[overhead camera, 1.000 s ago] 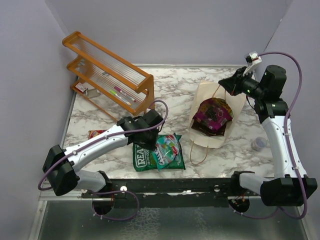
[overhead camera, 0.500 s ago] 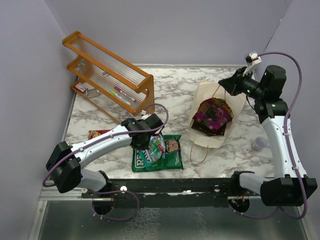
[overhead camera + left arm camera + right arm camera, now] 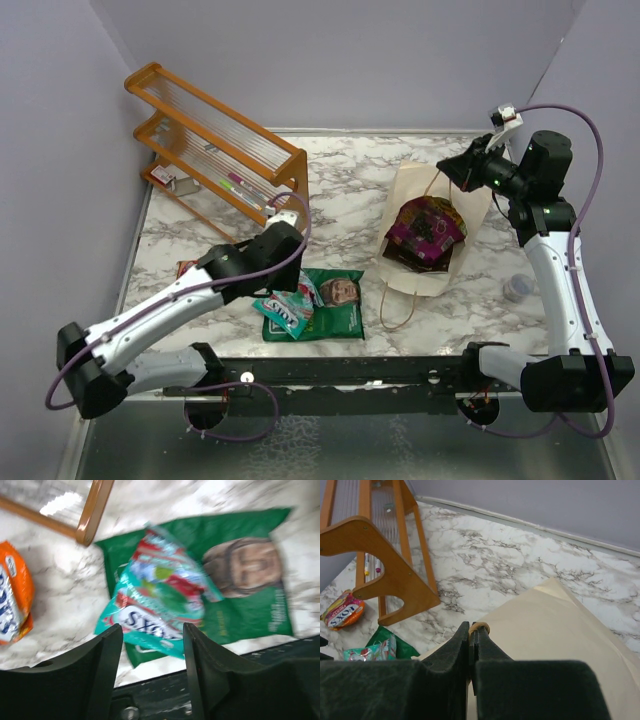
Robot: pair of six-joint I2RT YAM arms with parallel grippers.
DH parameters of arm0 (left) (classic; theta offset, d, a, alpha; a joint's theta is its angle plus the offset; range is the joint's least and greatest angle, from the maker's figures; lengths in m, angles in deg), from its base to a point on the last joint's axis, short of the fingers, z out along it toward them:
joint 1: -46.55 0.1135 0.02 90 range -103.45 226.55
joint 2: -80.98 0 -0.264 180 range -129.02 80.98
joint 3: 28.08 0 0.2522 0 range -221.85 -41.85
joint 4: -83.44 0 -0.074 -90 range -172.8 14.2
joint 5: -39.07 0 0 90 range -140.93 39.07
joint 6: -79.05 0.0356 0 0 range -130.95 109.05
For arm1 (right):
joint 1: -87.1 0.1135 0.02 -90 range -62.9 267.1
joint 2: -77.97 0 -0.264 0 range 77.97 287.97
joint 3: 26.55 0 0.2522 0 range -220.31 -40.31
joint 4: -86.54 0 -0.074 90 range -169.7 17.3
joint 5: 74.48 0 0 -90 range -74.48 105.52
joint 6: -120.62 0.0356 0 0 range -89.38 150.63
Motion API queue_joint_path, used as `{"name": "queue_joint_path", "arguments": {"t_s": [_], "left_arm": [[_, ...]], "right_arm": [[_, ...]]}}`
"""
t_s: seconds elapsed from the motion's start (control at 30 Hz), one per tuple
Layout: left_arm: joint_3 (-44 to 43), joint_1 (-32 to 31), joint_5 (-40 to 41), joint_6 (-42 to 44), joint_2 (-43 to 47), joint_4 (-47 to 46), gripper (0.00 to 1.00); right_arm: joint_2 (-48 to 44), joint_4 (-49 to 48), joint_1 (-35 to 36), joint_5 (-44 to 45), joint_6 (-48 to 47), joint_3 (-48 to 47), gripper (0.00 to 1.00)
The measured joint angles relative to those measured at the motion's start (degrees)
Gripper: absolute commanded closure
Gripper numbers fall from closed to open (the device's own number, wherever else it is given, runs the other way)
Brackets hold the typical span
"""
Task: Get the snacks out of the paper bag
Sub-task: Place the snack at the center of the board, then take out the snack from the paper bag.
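Currently out — green packet [image 3: 342, 300], teal packet [image 3: 285, 313], orange packet [image 3: 12, 597]; purple packet [image 3: 425, 230] inside paper bag [image 3: 410, 185]. Left gripper [image 3: 152, 630] spread, empty; right gripper [image 3: 470, 628] pinches handle [image 3: 479, 628].

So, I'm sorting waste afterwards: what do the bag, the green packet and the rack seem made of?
Bag: matte beige paper, by its creased folds. Green packet: likely plastic film, glossy with crinkles. Rack: orange wood frame, smooth finish; its slats look clear, perhaps plastic.

Robot lab booth, plain lilac walls [image 3: 350, 60], marble-patterned table [image 3: 350, 190]
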Motion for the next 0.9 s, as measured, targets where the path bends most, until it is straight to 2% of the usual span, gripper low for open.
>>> {"name": "queue_joint_path", "arguments": {"t_s": [0.1, 0.2, 0.43, 0.6, 0.7, 0.83, 0.9], "left_arm": [[0.1, -0.1, -2.4, 0.8, 7.6, -5.0, 0.4], [0.6, -0.2, -5.2, 1.3, 12.2, -10.2, 0.3], [3.9, -2.8, -10.8, 2.3, 11.8, -20.3, 0.18], [3.7, -12.5, -9.9, 4.7, 7.6, -28.1, 0.18], [1.6, -17.9, -7.3, 8.7, 1.8, -31.4, 0.18], [-3.0, -22.6, -3.1, 17.6, -7.7, -35.0, 0.16], [-4.6, -25.2, -1.1, 25.2, -12.6, -38.5, 0.15]], "right_arm": [[0.0, 0.0, 0.0, 0.0, 0.0, 0.0, 0.99], [0.0, 0.0, 0.0, 0.0, 0.0, 0.1, 0.98], [0.0, 0.0, 0.0, 0.0, 0.0, 0.4, 0.98], [0.0, 0.0, 0.0, 0.0, 0.0, 1.0, 0.98], [0.0, 0.0, 0.0, -0.1, 0.0, 1.0, 0.98], [0.0, 0.0, 0.2, -0.1, 0.0, 1.0, 0.98], [0.0, 0.0, 0.3, -0.1, 0.0, 1.0, 0.99]]}}
